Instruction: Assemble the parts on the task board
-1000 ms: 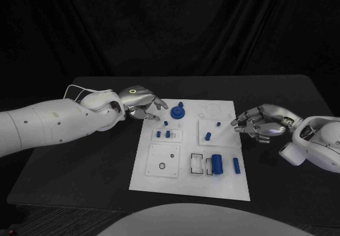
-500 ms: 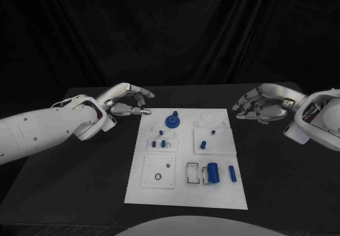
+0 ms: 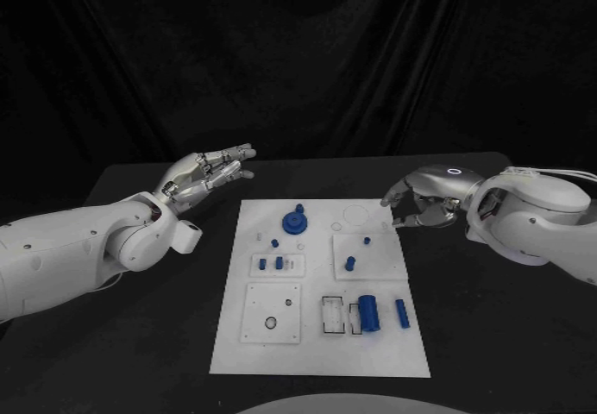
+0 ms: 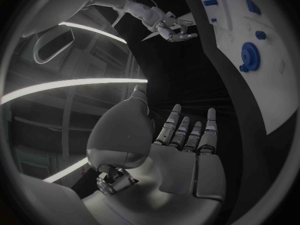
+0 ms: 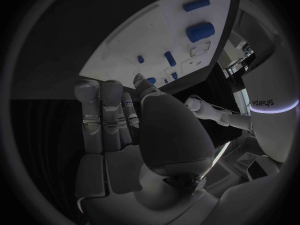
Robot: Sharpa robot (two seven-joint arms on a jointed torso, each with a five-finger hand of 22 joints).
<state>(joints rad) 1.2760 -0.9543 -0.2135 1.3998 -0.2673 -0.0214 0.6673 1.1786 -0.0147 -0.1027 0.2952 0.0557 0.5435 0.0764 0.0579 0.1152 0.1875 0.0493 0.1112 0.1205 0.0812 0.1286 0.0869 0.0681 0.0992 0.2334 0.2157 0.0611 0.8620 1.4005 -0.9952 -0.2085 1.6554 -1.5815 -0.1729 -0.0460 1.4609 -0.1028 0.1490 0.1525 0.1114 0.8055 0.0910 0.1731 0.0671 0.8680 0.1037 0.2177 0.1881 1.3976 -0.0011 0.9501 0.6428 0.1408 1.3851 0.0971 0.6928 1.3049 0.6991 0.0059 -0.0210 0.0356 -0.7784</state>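
You hold nothing: the left hand [image 3: 205, 175] lies flat with fingers extended, the right hand [image 3: 416, 205] loosely curled. The board [image 3: 317, 349] and its parts [image 3: 367, 310] sit between your fingertips, untouched. Next, reach for a part.

A black table [image 3: 137, 328] with rounded far corners occupies the lower part of the head view. Its surface is matte and uniformly dark. Behind the table hangs a black curtain [image 3: 311, 78] that falls in vertical folds and covers the whole backdrop. In the left wrist view, long bright light strips [image 4: 75, 87] curve across the ceiling area (the curvature is a lens effect). The right wrist view shows a small patch of lit room [image 5: 240, 52] with indistinct furniture, too small to identify.
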